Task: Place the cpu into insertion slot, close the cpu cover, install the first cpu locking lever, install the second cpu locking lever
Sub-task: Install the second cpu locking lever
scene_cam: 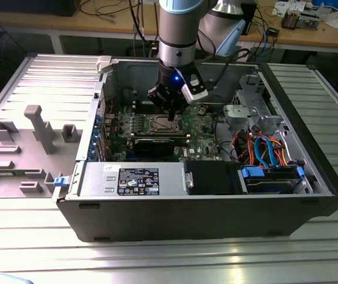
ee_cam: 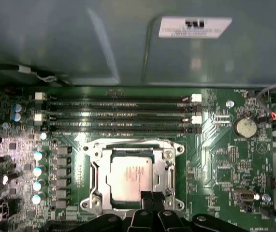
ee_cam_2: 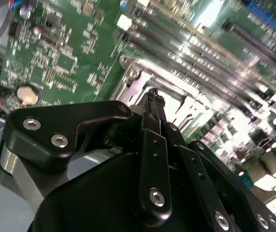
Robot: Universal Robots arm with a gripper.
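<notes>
The cpu (ee_cam: 130, 176) lies flat inside the insertion slot (ee_cam: 93, 203) on the green board (ee_cam: 215, 159), with its silver top facing up. The cpu cover (ee_cam: 168, 175) is down around it, and the chip shows through the big square window. The cover's shiny frame runs along every side of the chip.

The gripper (ee_cam: 152, 197) sits right at one edge of the chip, touching or almost touching it. Its jaws are pinched tight together with nothing between them. In the second wrist view the gripper (ee_cam_2: 153, 96) tip points down at the metal rim of the slot (ee_cam_2: 133, 77).

Long dark memory slots (ee_cam: 113, 113) run just beside the slot, close to its frame. A round silver battery (ee_cam: 245, 127) sits well apart from it.

In the exterior view the gripper (scene_cam: 171, 112) hangs down into the open computer case (scene_cam: 186, 222). The case walls stand all around, with room above. The case rests on a ribbed metal table (scene_cam: 157, 260).
</notes>
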